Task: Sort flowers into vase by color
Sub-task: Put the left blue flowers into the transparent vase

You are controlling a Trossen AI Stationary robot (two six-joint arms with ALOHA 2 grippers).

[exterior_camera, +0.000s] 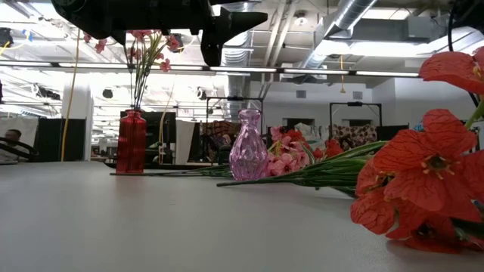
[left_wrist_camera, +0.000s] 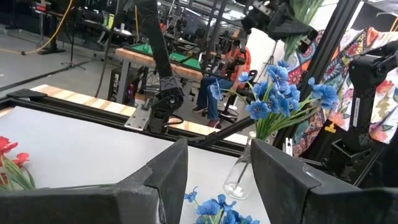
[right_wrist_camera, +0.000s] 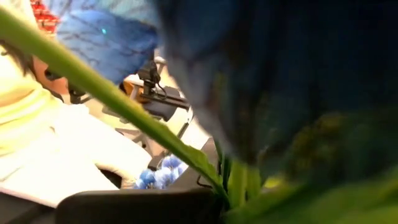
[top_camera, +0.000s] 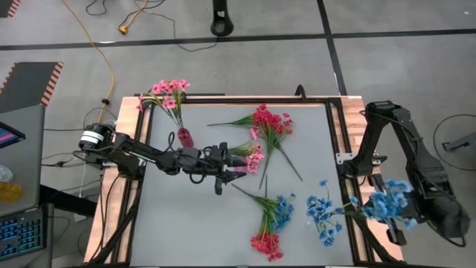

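Blue flowers (top_camera: pixel 387 199) in right jaws

Grey concrete floor (top_camera: pixel 245 63), yellow cable (top_camera: pixel 104 52); exposed ceiling ducts (exterior_camera: pixel 340 19), possibly strip lights

free: near-left tabletop (top_camera: pixel 156 223) | blocked: ctr/right by loose flowers (top_camera: pixel 271 130), pink vase (exterior_camera: pixel 249 145)
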